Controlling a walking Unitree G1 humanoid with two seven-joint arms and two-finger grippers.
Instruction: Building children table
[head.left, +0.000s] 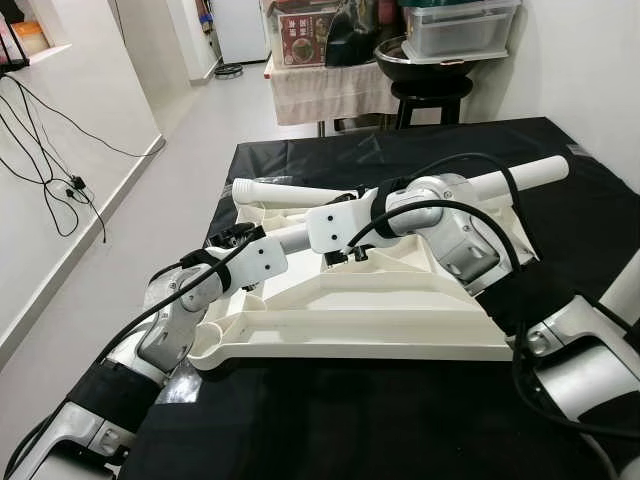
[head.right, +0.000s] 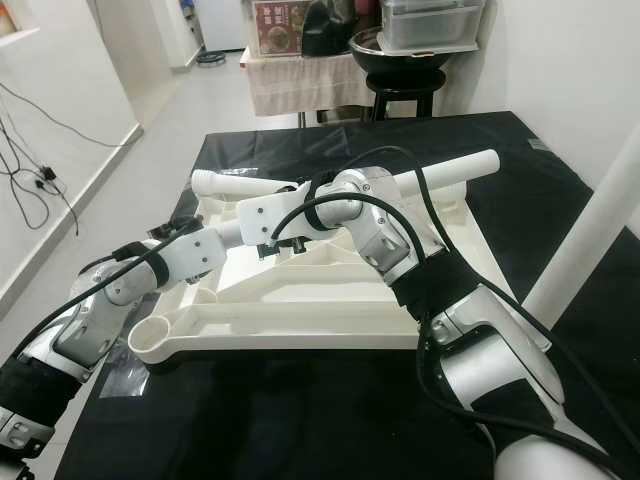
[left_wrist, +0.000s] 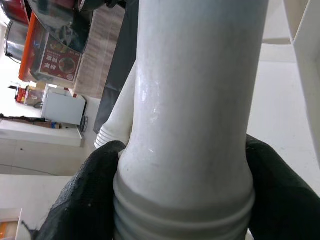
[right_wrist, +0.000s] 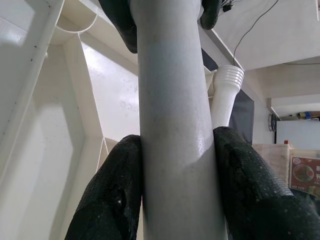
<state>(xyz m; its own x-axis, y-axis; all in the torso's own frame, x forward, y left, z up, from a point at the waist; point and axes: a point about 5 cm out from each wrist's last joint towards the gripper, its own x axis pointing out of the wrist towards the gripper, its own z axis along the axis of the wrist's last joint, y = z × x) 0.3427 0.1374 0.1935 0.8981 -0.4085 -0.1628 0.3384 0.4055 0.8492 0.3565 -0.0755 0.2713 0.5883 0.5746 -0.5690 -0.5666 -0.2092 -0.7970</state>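
- The upturned white plastic tabletop lies mid-frame on the black cloth.
- Both claws are clenched on one white table leg: the left gripper at its threaded end, the right gripper along its shaft.
- Step in hand, by my reading: fitting this leg.
- Next: line up the threaded end with a corner socket, then seat it.
- Another leg lies across the tabletop's far side.

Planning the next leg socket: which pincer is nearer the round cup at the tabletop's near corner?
Left. The left pincer grips a white leg just beyond the round cup; the right pincer grips it farther toward the tabletop's middle.
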